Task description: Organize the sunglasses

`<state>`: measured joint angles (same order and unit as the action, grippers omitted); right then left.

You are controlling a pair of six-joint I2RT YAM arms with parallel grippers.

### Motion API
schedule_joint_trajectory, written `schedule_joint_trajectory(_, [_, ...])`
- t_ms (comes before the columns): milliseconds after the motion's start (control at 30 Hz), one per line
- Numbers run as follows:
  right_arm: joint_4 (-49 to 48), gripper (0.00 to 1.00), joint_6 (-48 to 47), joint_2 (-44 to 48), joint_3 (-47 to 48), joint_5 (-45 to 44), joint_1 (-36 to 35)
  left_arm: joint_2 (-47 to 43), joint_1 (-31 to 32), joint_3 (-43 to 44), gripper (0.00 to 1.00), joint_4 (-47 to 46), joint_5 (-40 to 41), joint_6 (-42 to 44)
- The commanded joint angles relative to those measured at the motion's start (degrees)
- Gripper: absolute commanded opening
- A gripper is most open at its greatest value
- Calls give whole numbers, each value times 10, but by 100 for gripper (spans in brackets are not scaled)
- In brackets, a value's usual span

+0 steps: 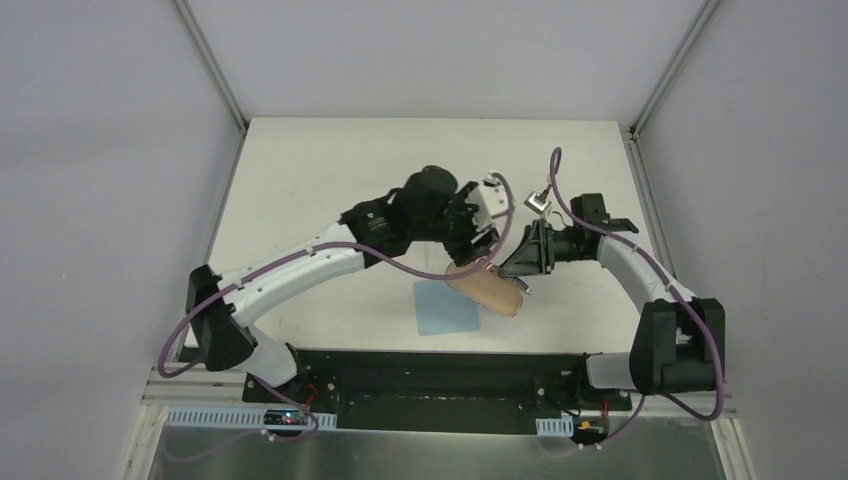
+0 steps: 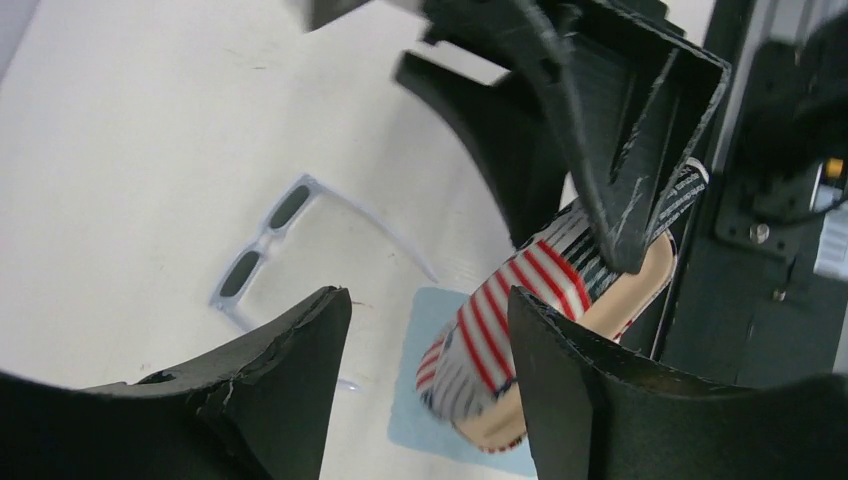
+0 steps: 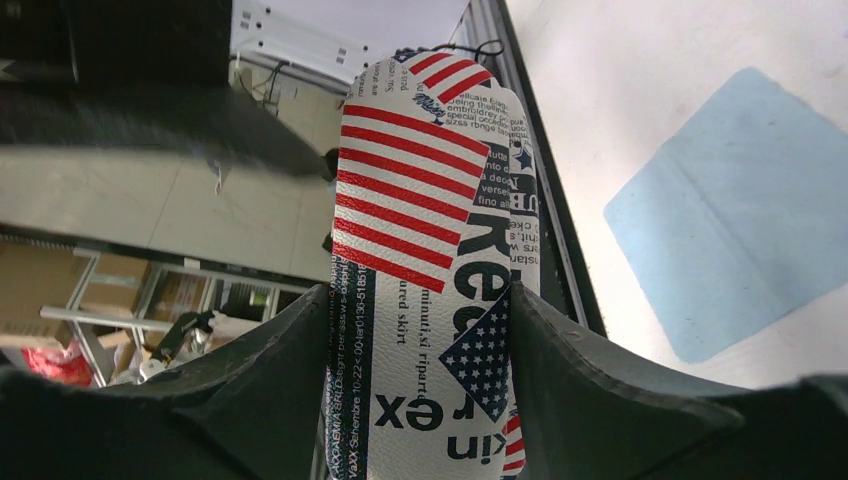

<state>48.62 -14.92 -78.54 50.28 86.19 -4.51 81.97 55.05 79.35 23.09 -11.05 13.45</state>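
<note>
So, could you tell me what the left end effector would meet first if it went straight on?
Probably the printed case, gripped by the right end effector, ahead between the fingers of the open left end effector; the blue cloth lies beyond it, the sunglasses off to the side. Depth is uncertain.

Case [image 3: 430,250] between right fingers [image 3: 600,400], above cloth [image 3: 740,230], sunglasses [image 2: 263,241] on table [image 2: 120,150] beside cloth

One pair of sunglasses [image 2: 265,245], one printed case [image 3: 430,230] and one light blue cloth [image 3: 740,220]; seemingly the full count, though the bench [image 1: 300,180] is partly covered.
</note>
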Motion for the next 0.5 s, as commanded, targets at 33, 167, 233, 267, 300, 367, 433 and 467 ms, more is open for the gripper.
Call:
schedule_joint_trajectory(33, [-147, 10, 129, 56, -31, 26, -31, 91, 69, 121, 62, 155, 0, 157])
schedule_joint_trajectory(167, [-196, 10, 182, 71, -57, 19, -35, 95, 94, 118, 61, 164, 5, 153])
schedule_joint_trajectory(233, [-212, 10, 196, 75, -64, 18, -36, 88, 99, 116, 61, 170, 15, 149])
schedule_joint_trajectory(267, [-219, 10, 202, 75, -66, 18, -36, 84, 100, 116, 61, 173, 21, 148])
schedule_joint_trajectory(300, [-223, 10, 206, 74, -66, 18, -36, 77, 102, 118, 61, 176, 27, 147])
schedule_joint_trajectory(367, [-224, 10, 206, 71, -66, 18, -37, 60, 102, 122, 61, 184, 37, 146])
schedule_joint_trajectory(433, [-223, 10, 206, 66, -65, 19, -38, 41, 102, 122, 61, 191, 40, 144])
schedule_joint_trajectory(467, [-223, 10, 206, 64, -64, 18, -39, 29, 102, 122, 61, 193, 38, 140])
